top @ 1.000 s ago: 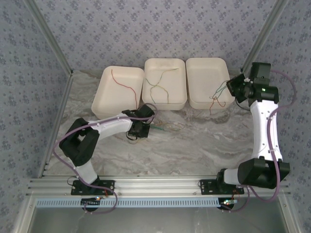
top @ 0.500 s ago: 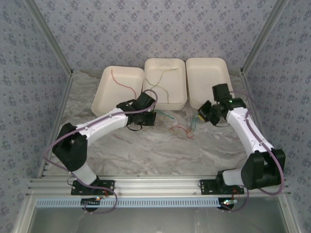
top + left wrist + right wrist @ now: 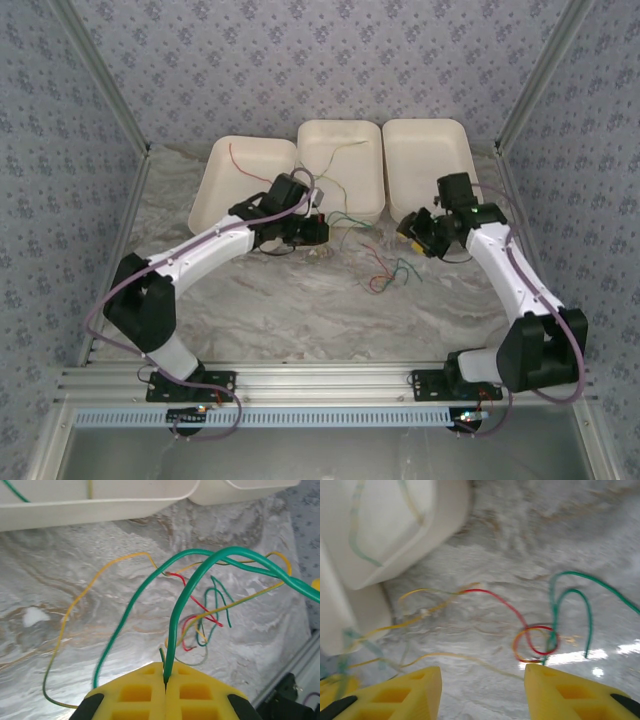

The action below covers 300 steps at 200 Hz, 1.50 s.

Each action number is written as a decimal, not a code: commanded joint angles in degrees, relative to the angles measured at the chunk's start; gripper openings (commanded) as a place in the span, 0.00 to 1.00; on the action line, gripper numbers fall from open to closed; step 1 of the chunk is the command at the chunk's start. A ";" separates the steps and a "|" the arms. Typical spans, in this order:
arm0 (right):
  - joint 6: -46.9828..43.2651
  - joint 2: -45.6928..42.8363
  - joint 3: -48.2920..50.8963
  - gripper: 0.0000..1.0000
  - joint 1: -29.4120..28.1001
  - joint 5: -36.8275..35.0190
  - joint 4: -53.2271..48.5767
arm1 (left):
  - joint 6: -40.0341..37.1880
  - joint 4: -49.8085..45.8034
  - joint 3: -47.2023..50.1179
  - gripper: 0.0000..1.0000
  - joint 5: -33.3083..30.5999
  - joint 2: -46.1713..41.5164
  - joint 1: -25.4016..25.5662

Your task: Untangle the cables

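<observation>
Tally from my station. White trays: three, namely left tray (image 3: 222, 200), middle tray (image 3: 340, 135) and right tray (image 3: 425, 150). Arms: two, left arm (image 3: 200, 255) and right arm (image 3: 510, 275). Grippers: two, left gripper (image 3: 320, 232) and right gripper (image 3: 406, 236). One red cable (image 3: 255, 172) in the left tray. Two cables (image 3: 322, 178) in the middle tray (one yellowish, one green, as I read them). One green cable (image 3: 171, 630) apart from the heap. One tangle (image 3: 385, 275) of red, green and yellow on the table (image 3: 300, 310); I cannot count its strands.

The left arm (image 3: 210, 248) and the right arm (image 3: 510, 275) are built from white tubes and black joints. A thick purple cable (image 3: 98, 305) is run along each. The fingers (image 3: 135, 692) are made of yellow plastic with square holes.
</observation>
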State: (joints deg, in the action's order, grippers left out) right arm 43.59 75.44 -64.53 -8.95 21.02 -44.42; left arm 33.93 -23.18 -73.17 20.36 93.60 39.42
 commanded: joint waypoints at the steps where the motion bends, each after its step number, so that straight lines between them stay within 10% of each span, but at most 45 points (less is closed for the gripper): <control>1: -0.49 2.67 -2.56 0.48 -0.56 7.94 1.86 | -0.82 2.08 -2.50 0.00 6.51 1.14 -0.02; 82: 44.48 3.94 6.11 0.62 -4.24 13.22 29.91 | -1.86 4.38 -2.54 0.00 9.41 1.93 0.14; 207: 64.66 -8.35 11.49 0.61 -9.51 10.34 27.87 | -1.34 5.18 -3.57 0.00 5.05 3.72 1.17; 300: 50.77 -5.46 3.11 0.04 -5.63 8.26 8.76 | -1.33 6.33 -1.40 0.00 4.16 1.37 1.84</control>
State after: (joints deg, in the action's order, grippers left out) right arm 100.27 70.46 -58.96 -16.10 30.85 -26.22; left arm 32.88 -19.03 -74.74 25.28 97.38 41.04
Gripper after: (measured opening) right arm 0.087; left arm 0.061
